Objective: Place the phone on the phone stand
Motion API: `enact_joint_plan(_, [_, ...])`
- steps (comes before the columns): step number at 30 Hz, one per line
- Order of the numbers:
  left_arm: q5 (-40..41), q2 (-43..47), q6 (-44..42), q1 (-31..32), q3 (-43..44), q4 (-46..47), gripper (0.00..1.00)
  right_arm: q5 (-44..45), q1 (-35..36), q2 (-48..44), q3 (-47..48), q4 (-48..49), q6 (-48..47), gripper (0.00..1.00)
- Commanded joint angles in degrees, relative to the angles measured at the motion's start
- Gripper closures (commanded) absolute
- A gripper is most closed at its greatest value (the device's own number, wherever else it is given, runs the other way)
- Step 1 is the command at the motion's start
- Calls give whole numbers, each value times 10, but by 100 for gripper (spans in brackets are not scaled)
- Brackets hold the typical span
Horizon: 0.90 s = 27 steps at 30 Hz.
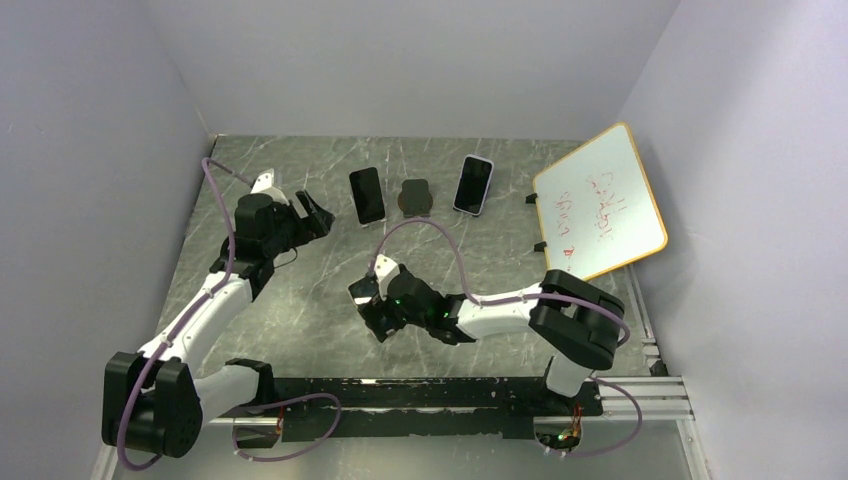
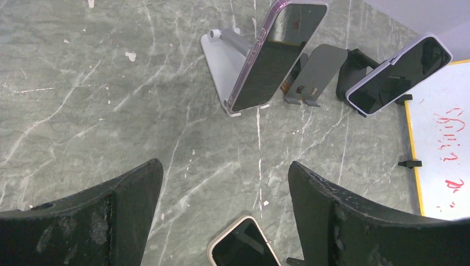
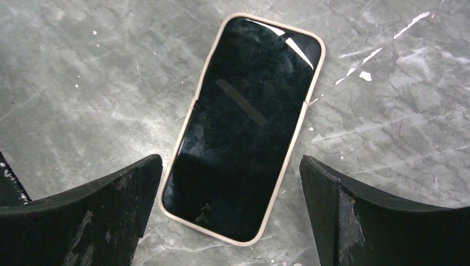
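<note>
Left hand (image 2: 224, 180) and right hand (image 3: 230, 166) gape wide; three phones (image 1: 474, 185), three stands (image 1: 414, 198), two phones propped.

Only the whiteboard (image 1: 600, 205) carries writing: red handwritten marks, too scrawled and small to read.

We read this as robotics lab test cell: plain grey walls (image 1: 90, 150) boxing marble-pattern tabletop (image 1: 300, 300), arms (image 1: 200, 310) bolted along aluminium rail (image 1: 650, 395), loose cables (image 1: 440, 232), scribbled whiteboard (image 1: 600, 200) propped aside.
</note>
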<state>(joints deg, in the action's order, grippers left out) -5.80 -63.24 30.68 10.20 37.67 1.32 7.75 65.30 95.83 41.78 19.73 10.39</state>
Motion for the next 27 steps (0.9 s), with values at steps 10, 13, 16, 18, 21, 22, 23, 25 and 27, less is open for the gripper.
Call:
enact_joint_plan(10, [-19,-5,9,-6,-11,3,13,15,6,24,25,-26,16,0])
enact_joint_plan(13, [-20,-8,9,-6,-12,3,13,10,8,36,33,-34,18,0])
enact_joint_plan(16, [-18,-9,10,-6,-13,2,13,11,10,48,40,-43,19,0])
enact_joint_plan(18, [-20,-10,9,-6,-13,2,13,14,11,54,43,-50,19,0])
enact_joint_plan(21, [-20,-13,10,-7,-13,3,13,17,12,61,47,-60,23,0])
enact_joint_plan(22, [-21,-14,10,-7,-13,4,13,18,12,62,46,-62,24,0])
enact_joint_plan(23, [-22,-15,11,-7,-14,5,13,18,12,62,46,-64,25,0])
enact_joint_plan(25, [-23,-16,11,-7,-14,6,13,20,12,63,47,-69,27,4])
enact_joint_plan(27, [-24,-18,11,-7,-14,6,13,19,12,64,46,-72,29,10])
